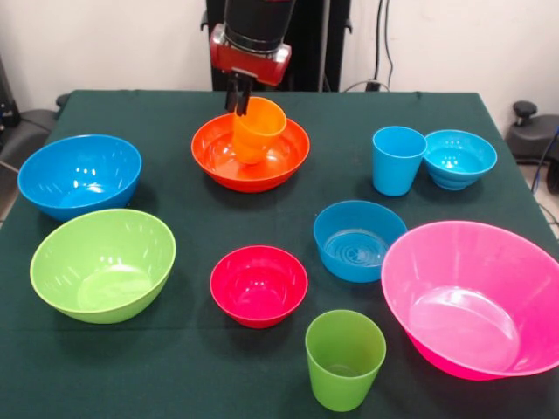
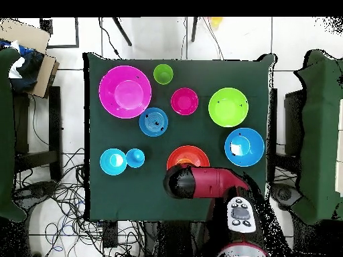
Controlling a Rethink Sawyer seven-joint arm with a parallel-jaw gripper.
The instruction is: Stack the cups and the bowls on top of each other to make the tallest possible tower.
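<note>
My gripper (image 1: 238,106) is shut on the rim of the orange cup (image 1: 260,129), which tilts inside the wide orange bowl (image 1: 293,157) at the table's far middle. In the overhead view the arm (image 2: 201,183) covers the gripper and the cup, and only part of the orange bowl (image 2: 189,153) shows. The light blue cup (image 1: 397,160) stands upright next to the small turquoise bowl (image 1: 458,158). The green cup (image 1: 344,358) stands upright at the near edge. The red bowl (image 1: 258,285), medium blue bowl (image 1: 358,240), pink bowl (image 1: 476,297), lime green bowl (image 1: 103,264) and large blue bowl (image 1: 79,175) lie apart, open side up.
All the bowls and cups but the orange cup rest on a dark green tablecloth (image 1: 175,113). Chairs and cables surround the table in the overhead view. A cardboard box (image 2: 40,70) sits off the table's corner.
</note>
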